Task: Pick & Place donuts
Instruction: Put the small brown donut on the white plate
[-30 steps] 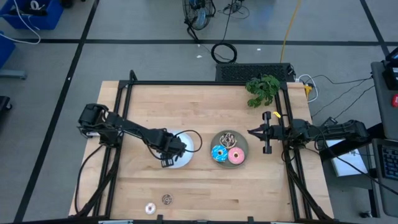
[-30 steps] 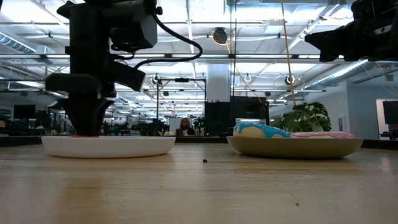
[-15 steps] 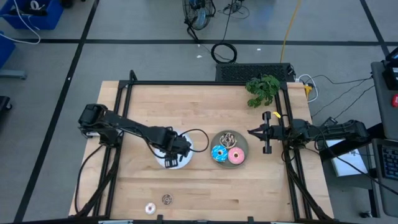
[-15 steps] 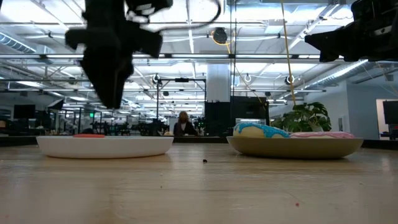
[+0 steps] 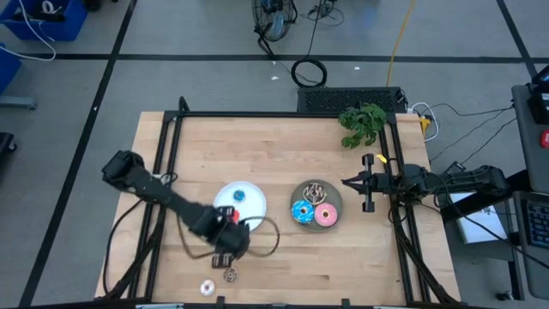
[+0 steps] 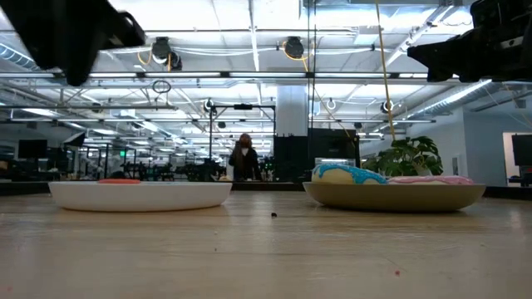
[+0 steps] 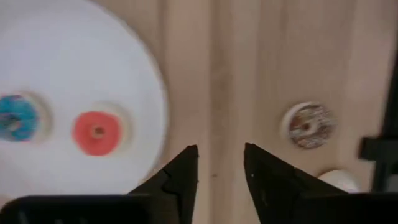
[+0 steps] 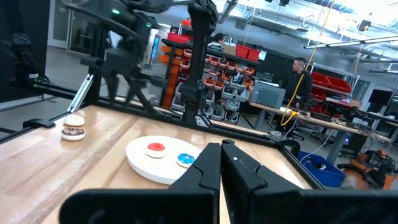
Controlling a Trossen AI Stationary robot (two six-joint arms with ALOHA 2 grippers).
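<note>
My left gripper (image 5: 228, 260) is open and empty, above the bare table between the white plate (image 5: 250, 206) and the tiny brown donut (image 5: 230, 275); its wrist view shows the fingers apart (image 7: 221, 155). The tiny blue donut (image 7: 12, 118) and tiny red donut (image 7: 96, 130) lie flat on the white plate. The tiny brown donut (image 7: 308, 124) and tiny white donut (image 5: 207, 287) lie on the table near its front edge. The brown drizzled (image 5: 315, 190), blue sprinkled (image 5: 302, 211) and pink (image 5: 325, 215) donuts lie on the grey plate (image 5: 336, 196). My right gripper (image 5: 347, 182) is shut and empty, to the right of the grey plate.
A green plant (image 5: 363, 123) stands at the far right corner. A black frame (image 5: 257, 114) runs along the table's edges. Bare wood lies in front of both plates. A person (image 6: 243, 159) stands in the room far behind the table.
My left gripper has risen off the white plate and gone toward the table's near edge, and is now just short of the tiny brown donut. The tiny red donut, which was under the gripper, now lies uncovered on the white plate.
</note>
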